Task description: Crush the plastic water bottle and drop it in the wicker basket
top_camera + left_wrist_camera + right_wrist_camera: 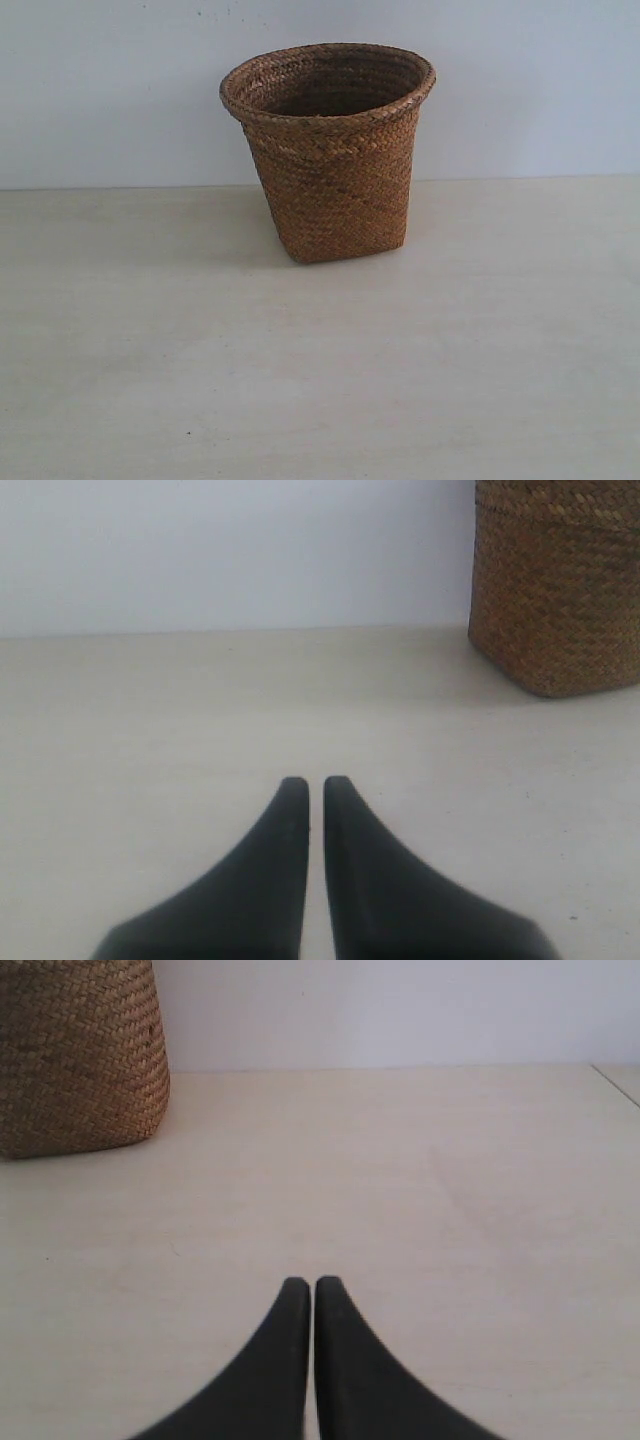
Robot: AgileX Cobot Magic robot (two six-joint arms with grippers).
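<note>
Standing upright on the pale table (320, 390), the wicker basket (335, 170) has its wide round rim on top and its narrower, squarish base flat on the surface. It is brown and tightly woven. Behind the basket rises a plain light wall (100, 90). The inside of the basket is dark, and I cannot see its bottom from where I look.

The left gripper (315, 785) is high over the table, well apart from the basket. Its two black fingers (275, 880) are drawn almost together, with only a thin slit of table showing between the tips, and nothing is between them. From this gripper the basket (560, 590) is ahead and off to one side, and only its lower wall and base corner can be seen.

The right gripper (311, 1285) is also high over the table and well apart from the basket. Its fingers (350, 1370) are pressed nearly tip to tip, the gap even thinner, and they hold nothing. The basket (80, 1060) is ahead of it on the opposite side, so the basket stands between the lines of the two grippers, further back toward the wall.
</note>
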